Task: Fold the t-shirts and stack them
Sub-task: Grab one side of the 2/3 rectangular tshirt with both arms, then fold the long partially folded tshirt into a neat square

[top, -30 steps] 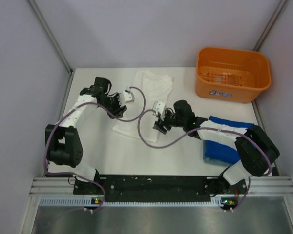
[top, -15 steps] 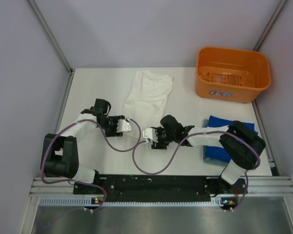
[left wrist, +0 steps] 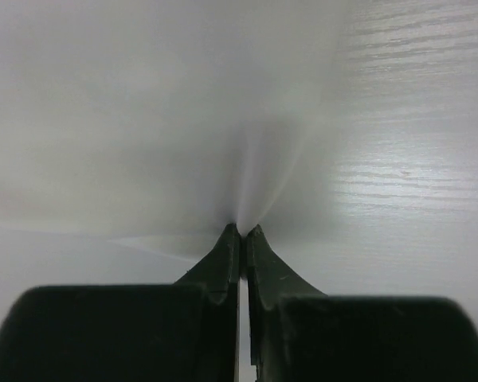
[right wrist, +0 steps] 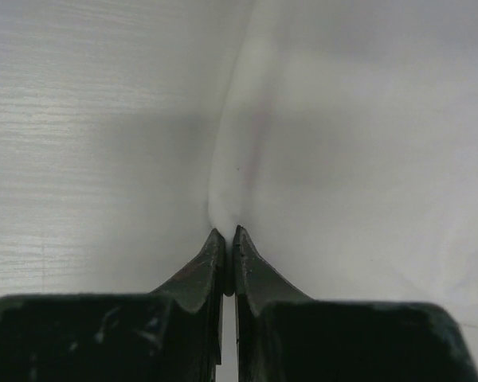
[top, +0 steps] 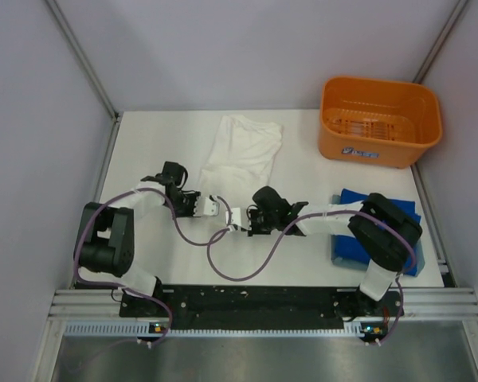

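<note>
A white t-shirt [top: 243,151] lies lengthwise in the middle of the table, its near end toward the arms. My left gripper [top: 216,208] and right gripper [top: 229,220] sit side by side at that near end. In the left wrist view the left gripper [left wrist: 243,229] is shut on a pinched ridge of the white t-shirt [left wrist: 143,119]. Likewise, the right gripper [right wrist: 225,232] is shut on a raised fold of the white t-shirt [right wrist: 366,143]. A folded blue t-shirt [top: 382,208] lies at the right, partly hidden under my right arm.
An orange plastic basket [top: 380,119] stands at the back right. The white table [top: 159,255] is bounded by side walls and a metal rail along the near edge. Purple cables loop from both wrists over the table's near part.
Both grippers came nearer from farther up the white t-shirt, met at its near end, and went from open to shut on the cloth.
</note>
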